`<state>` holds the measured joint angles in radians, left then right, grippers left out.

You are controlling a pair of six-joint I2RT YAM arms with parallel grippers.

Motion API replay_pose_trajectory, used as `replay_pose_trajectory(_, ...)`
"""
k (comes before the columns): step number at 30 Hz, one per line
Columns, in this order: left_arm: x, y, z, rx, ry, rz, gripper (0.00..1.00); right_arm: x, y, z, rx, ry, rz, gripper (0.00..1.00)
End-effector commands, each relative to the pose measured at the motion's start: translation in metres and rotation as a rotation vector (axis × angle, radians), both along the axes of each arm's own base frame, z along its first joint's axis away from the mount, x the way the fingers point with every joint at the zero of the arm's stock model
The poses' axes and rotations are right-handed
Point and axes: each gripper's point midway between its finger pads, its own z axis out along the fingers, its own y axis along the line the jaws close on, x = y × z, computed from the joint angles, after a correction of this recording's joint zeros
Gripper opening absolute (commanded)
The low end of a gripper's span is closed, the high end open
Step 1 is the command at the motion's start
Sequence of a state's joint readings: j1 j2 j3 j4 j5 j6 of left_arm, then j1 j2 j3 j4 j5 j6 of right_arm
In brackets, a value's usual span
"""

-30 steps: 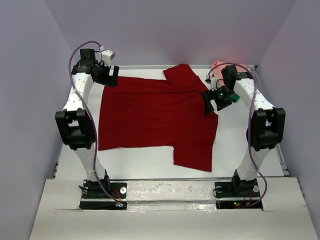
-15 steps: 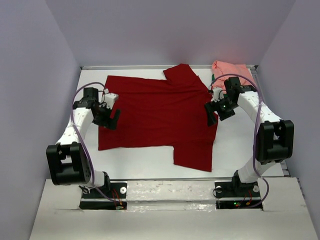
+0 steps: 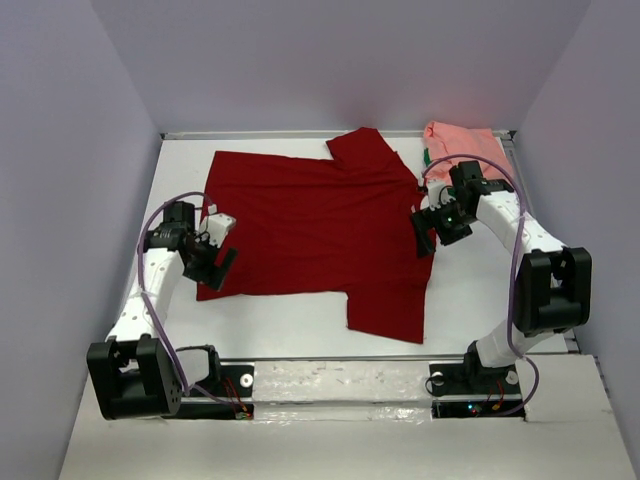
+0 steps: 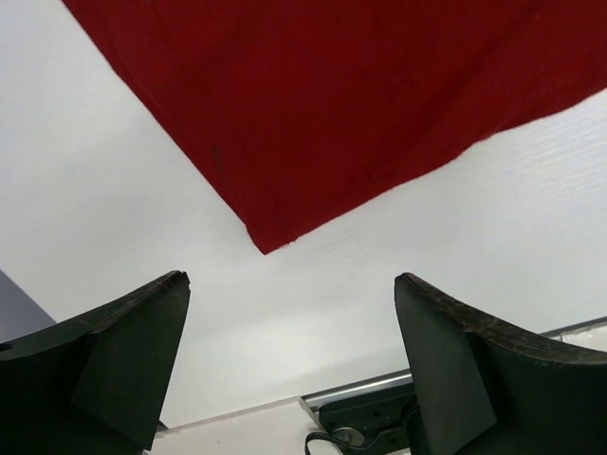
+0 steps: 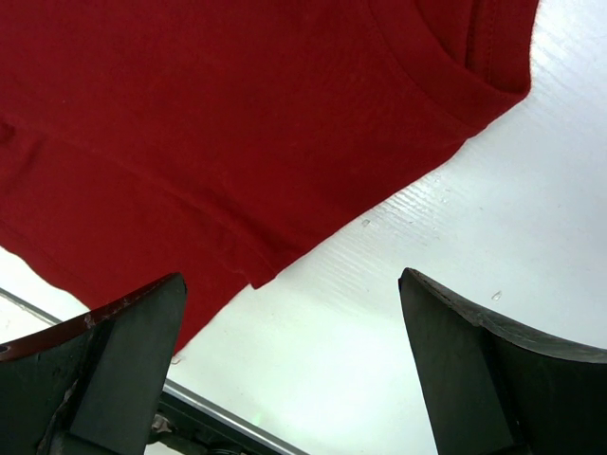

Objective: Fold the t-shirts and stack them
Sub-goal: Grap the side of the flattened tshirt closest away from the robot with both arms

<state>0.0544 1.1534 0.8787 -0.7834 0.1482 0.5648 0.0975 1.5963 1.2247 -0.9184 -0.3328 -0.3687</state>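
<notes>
A dark red t-shirt (image 3: 310,235) lies spread flat on the white table. My left gripper (image 3: 215,265) is open and empty, just above the shirt's near left corner, which shows in the left wrist view (image 4: 270,242). My right gripper (image 3: 428,232) is open and empty over the shirt's right edge near the shoulder; the shirt's sleeve and collar show in the right wrist view (image 5: 237,142). A salmon pink t-shirt (image 3: 462,142) lies folded at the far right corner, with a bit of green fabric (image 3: 427,157) at its left edge.
The white table (image 3: 290,320) is walled by grey panels on the left, back and right. A metal rail (image 3: 340,368) runs along the near edge by the arm bases.
My left arm has swung from the far left corner down toward the shirt's near left corner. My right gripper has shifted slightly toward the near side along the shirt's right edge. Both stay open.
</notes>
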Motion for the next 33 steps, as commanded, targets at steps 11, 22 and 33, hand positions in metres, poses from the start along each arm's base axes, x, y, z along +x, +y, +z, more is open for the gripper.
replay_pose_trajectory(11,-0.015,-0.005,-0.032,-0.06,0.235,0.026,0.98,0.026,-0.002,0.019,-0.008,-0.151,0.042,1.0)
replay_pose_trajectory(22,0.012,0.007,-0.051,-0.006,0.263,0.075,0.95,0.03,-0.002,0.028,-0.01,-0.192,0.069,1.0)
replay_pose_trajectory(33,0.013,0.007,-0.068,-0.008,0.334,0.101,0.85,0.031,-0.008,0.03,-0.042,-0.206,0.061,1.0)
